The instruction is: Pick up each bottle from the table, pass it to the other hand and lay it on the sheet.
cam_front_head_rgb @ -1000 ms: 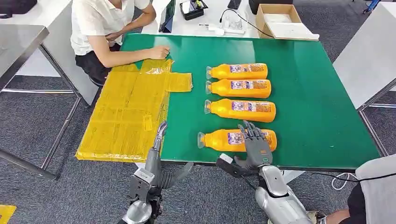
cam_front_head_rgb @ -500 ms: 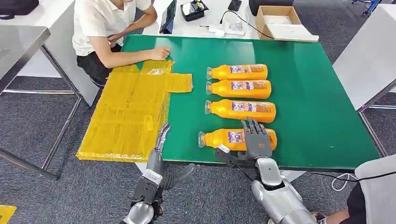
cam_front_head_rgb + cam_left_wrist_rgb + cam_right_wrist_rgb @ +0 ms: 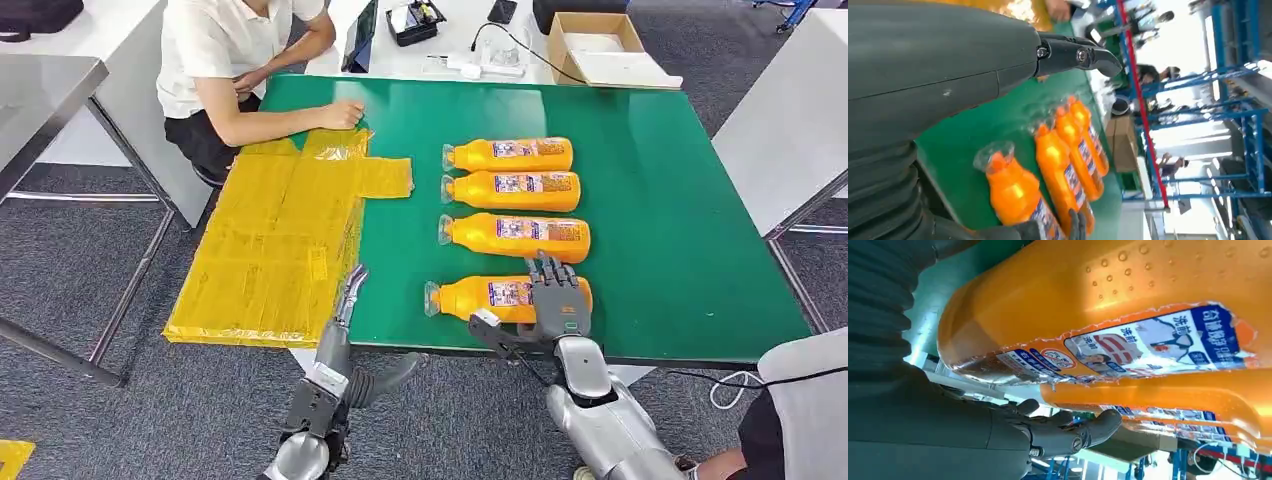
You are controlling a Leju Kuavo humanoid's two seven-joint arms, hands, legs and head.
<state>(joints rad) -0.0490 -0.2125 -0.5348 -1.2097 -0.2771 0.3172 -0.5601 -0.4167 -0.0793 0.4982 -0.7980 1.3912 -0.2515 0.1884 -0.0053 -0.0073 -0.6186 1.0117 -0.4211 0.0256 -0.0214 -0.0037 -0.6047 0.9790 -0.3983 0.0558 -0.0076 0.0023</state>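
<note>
One right hand [image 3: 556, 303] – fingers spread – rests on nearest bottle [image 3: 480, 297].

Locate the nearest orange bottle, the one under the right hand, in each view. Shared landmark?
Head view: nearest bottle lies on its side at the table's front edge, right hand over its base end.
Left wrist view: the closest bottle, clear cap toward the camera.
Right wrist view: the big orange body with torn label.
Shared landmark: the green table, also visible at and.
</note>
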